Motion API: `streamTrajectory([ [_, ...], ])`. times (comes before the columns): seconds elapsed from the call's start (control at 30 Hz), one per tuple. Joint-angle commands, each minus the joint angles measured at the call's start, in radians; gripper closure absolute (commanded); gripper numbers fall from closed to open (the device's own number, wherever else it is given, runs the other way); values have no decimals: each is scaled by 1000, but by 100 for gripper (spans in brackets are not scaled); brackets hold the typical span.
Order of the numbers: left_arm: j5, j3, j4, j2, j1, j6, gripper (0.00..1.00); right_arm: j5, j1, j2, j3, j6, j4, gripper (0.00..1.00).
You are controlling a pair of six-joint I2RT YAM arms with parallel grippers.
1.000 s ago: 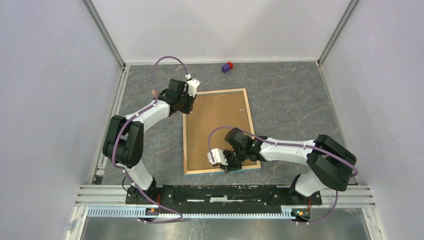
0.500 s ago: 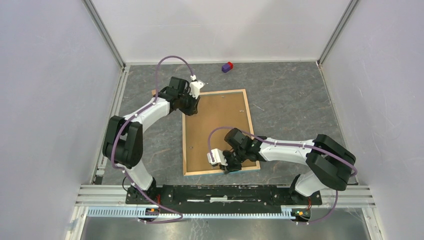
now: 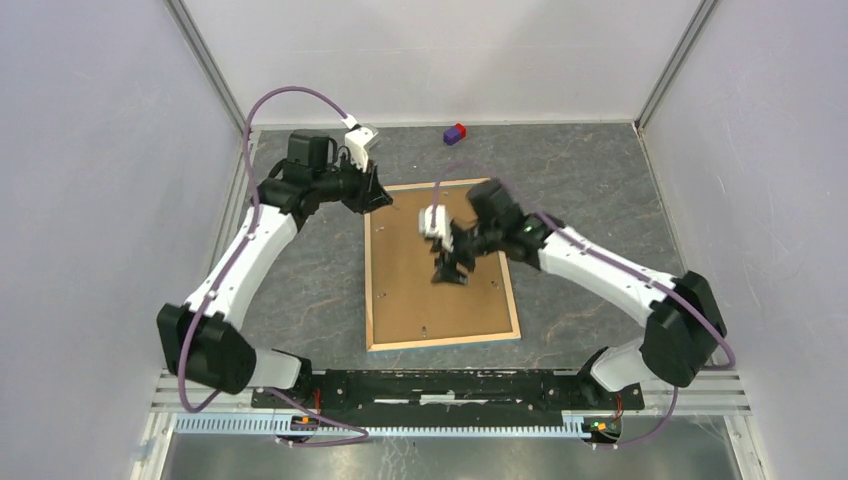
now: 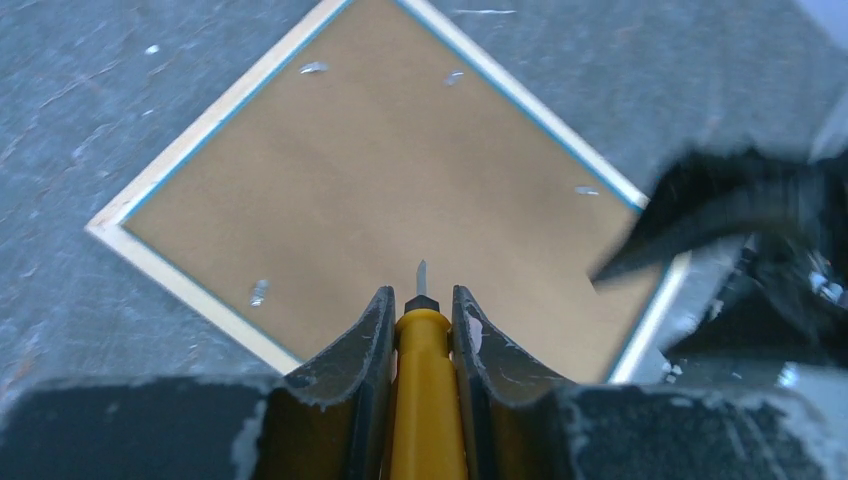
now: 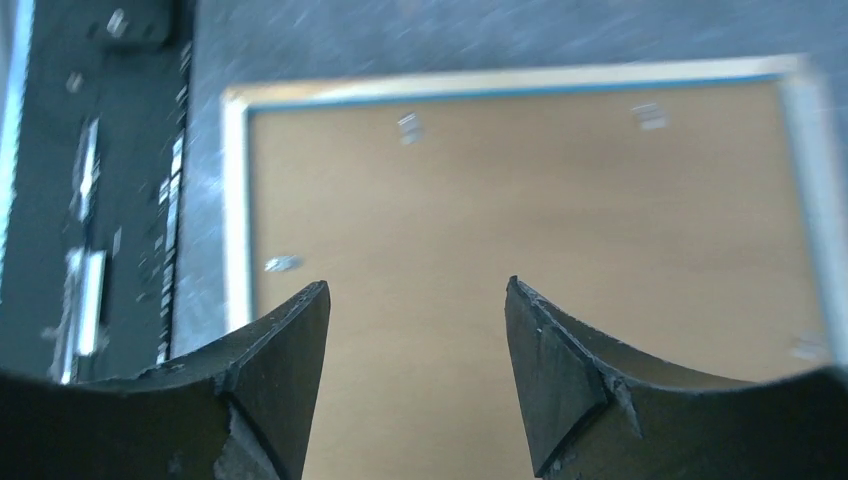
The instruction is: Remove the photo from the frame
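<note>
Frame [image 3: 420,300] lies face down on the table [image 3: 580,200], brown back up, at 5 o'clock from the left gripper [image 3: 378,198], whose jaws are clamped on a yellow-handled tool [image 4: 425,400]. Right gripper [image 3: 452,268] hangs over the middle of the frame's back, jaws spread wide and empty.

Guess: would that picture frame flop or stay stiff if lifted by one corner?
Probably stiff: the frame has a wood rim around a flat board back. It lies flat, so it should slide on the table rather than tip.

Right hand [image 3: 450,268] opened, both arms raised
</note>
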Motion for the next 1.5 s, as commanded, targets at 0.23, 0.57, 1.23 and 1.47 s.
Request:
streamTrajectory([
  [0.23,350,-37,-212,-225,-3,-40,98,-114,-99,-52,186,287,110,29],
  [0.57,366,-99,-239,-244,-27,-32,98,-241,-24,6,182,354,145,41],
  [1.23,347,-138,-237,-265,-50,-37,98,-231,-10,88,270,376,85,57],
  [1.47,366,-166,-221,-282,-49,-45,98,-186,-83,-28,196,295,36,50],
])
